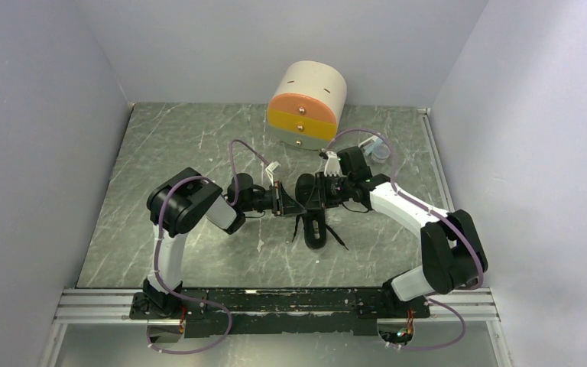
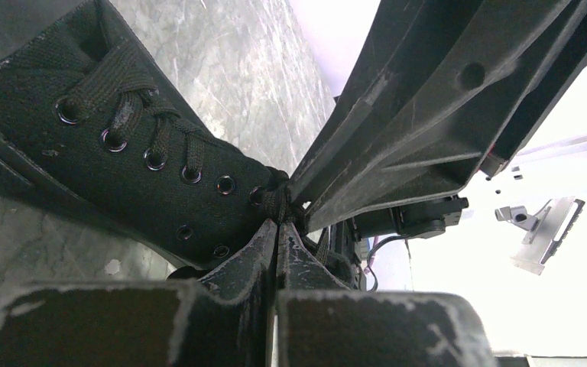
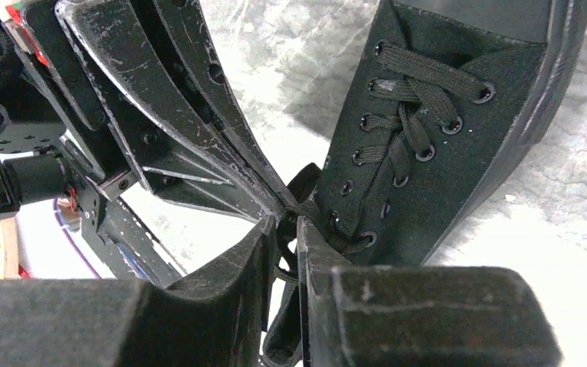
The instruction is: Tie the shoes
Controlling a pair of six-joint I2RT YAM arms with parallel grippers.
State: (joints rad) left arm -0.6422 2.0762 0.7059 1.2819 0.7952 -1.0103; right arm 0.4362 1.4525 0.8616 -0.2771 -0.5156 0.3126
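nearward, the shoe [image 1: 315, 225] points toe-first; left gripper [image 2: 277, 225] and right gripper [image 3: 284, 222] pinch laces [image 2: 279, 202].

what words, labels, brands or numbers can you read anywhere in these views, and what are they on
None can be read in any view.
shoe and laces: plain black, no brand or size mark showing.
drawer box: no lettering on its body or coloured drawer fronts.
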